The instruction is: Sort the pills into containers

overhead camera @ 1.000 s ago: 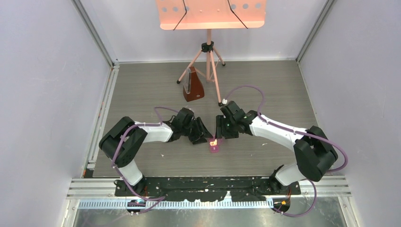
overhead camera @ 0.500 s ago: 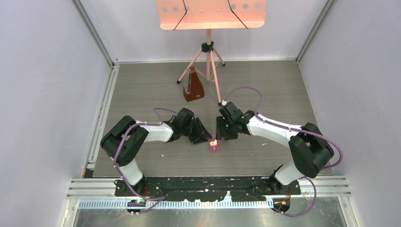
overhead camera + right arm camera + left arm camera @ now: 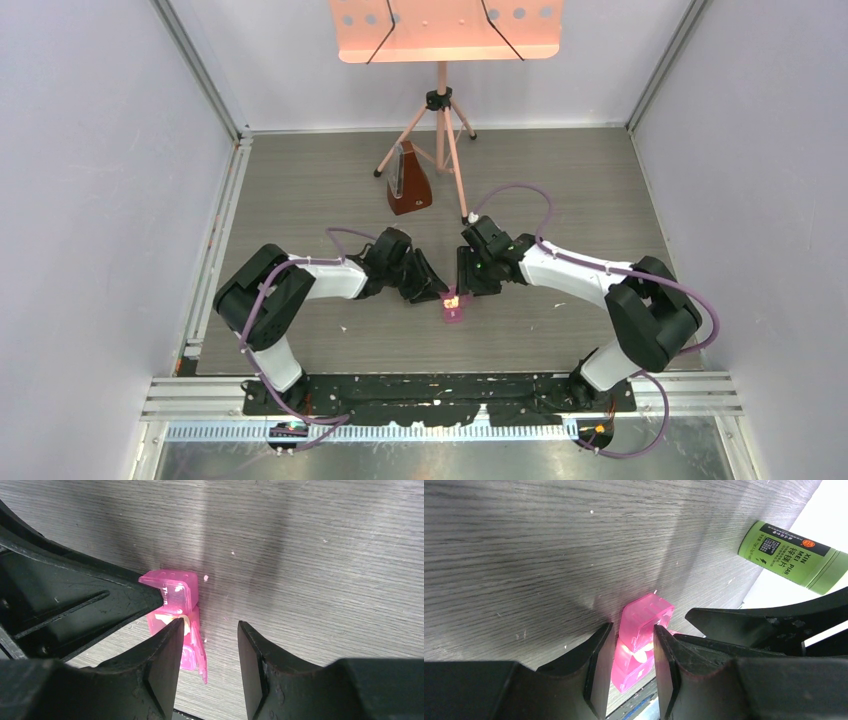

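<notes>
Top: I see the translucent pink pill box on the table, near centre. L wrist: my left gripper clamps the box's sides, jaws narrow. R wrist: one lid up, yellowish pill inside; right gripper part-open, holding nothing, one finger touching the box rim, other over bare wood.

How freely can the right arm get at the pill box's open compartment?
Likely yes: its lid stands up, the right gripper hangs at the pill box with jaws open, and the left gripper holds its sides.
</notes>
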You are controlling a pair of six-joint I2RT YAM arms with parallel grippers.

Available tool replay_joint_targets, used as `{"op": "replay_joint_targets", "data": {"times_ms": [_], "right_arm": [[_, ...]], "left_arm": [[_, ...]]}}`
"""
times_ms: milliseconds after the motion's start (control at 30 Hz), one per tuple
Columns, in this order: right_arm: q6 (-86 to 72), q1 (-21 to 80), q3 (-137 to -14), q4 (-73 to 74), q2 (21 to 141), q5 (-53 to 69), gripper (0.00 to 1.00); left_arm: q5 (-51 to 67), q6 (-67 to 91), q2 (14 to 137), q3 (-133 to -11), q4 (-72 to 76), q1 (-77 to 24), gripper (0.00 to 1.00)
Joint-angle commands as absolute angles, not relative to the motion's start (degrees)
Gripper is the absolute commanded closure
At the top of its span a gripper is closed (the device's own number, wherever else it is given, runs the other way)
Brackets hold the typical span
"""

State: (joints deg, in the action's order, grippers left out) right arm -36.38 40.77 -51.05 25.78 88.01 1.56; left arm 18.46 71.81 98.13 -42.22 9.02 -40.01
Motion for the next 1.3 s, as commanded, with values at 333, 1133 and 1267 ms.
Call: {"op": "replay_joint_targets", "data": {"times_ms": [333, 1133, 1267], "right_arm": [[-34.10, 41.63, -51.85, 24.04, 89.18, 4.50, 0.55], [-31.92, 41.92, -52.23, 25.21, 88.12, 7.29, 0.57], [-31.72, 41.91, -52.44, 26.34, 86.40, 7.15, 0.67]], "left_arm": [[14.76, 71.75, 98.78, -42.39, 2.40, -40.31, 0.65], [14.96, 72.70, 98.79, -42.21, 2.68, -40.60, 0.68], [15.03, 72.60, 98.70, -42.02, 2.64, -40.59, 0.69]]}}
